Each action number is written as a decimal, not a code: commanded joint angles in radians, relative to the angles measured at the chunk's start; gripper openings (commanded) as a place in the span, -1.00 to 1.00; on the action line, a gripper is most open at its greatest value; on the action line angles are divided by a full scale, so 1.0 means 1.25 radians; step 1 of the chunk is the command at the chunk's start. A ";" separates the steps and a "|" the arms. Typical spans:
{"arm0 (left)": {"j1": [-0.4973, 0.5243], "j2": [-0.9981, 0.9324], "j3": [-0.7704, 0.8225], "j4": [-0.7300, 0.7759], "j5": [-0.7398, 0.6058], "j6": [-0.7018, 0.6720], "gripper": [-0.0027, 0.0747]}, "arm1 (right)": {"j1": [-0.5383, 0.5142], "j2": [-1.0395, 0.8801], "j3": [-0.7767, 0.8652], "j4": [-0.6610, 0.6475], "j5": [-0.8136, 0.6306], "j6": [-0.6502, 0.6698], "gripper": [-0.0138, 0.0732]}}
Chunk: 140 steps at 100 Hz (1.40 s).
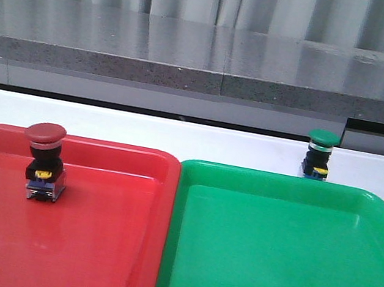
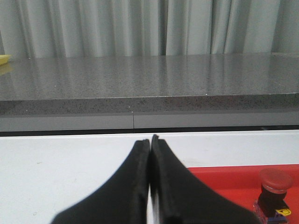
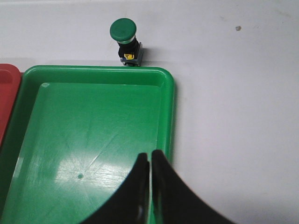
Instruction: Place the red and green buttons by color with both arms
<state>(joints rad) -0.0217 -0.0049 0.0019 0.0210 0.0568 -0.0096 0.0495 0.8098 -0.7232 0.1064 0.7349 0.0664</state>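
The red button stands upright inside the red tray, near its far left part; it also shows in the left wrist view. The green button stands upright on the white table just beyond the green tray's far rim; it also shows in the right wrist view. My left gripper is shut and empty, over the table left of the red tray. My right gripper is shut and empty, above the green tray near its right rim. Neither arm shows in the front view.
The two trays lie side by side, touching, red on the left and green on the right. A grey stone ledge with a grey curtain behind it runs along the back of the white table.
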 commanded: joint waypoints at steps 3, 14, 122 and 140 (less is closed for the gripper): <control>-0.001 -0.023 0.034 0.000 -0.068 -0.009 -0.98 | -0.001 -0.001 -0.028 0.010 -0.055 -0.003 -0.11; -0.001 -0.023 0.034 0.000 -0.068 -0.009 -0.98 | -0.001 0.002 -0.028 0.010 -0.074 -0.003 0.46; -0.001 -0.023 0.034 0.000 -0.068 -0.009 -0.98 | 0.081 0.676 -0.482 0.019 -0.139 -0.023 0.67; -0.001 -0.023 0.034 0.000 -0.068 -0.009 -0.98 | 0.081 0.764 -0.539 0.019 -0.138 -0.023 0.67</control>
<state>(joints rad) -0.0217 -0.0049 0.0019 0.0210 0.0568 -0.0096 0.1506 1.7656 -1.3375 0.1230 0.6112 0.0519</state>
